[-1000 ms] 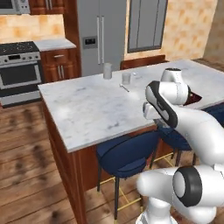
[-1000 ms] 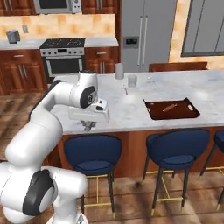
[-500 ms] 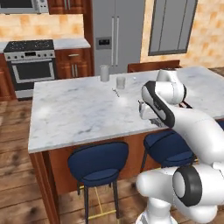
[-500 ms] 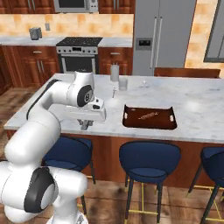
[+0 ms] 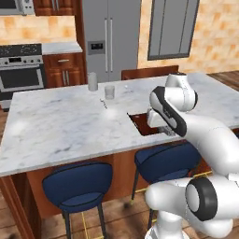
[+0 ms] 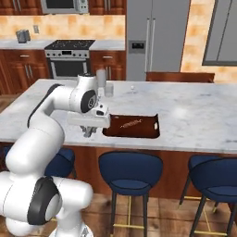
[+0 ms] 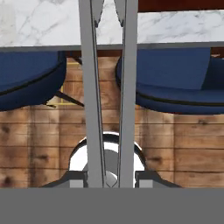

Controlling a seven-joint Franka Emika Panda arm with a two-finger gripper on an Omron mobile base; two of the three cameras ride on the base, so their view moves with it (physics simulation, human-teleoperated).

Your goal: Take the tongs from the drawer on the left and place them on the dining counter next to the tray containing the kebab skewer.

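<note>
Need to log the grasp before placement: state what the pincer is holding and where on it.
The pincer holds the tongs, gripped from both sides near the lower end of the two metal arms, which run up between its tips toward the counter.

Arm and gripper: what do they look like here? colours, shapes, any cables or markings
The arm is glossy white, built of fat rounded links with dark grey round joint caps. A boxy white hand carries the gripper, with short dark fingers. No cables or markings are visible at this resolution.

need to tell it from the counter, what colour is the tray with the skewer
Dark brown tray, clearest in the right base view, against the white-grey veined marble.
</note>
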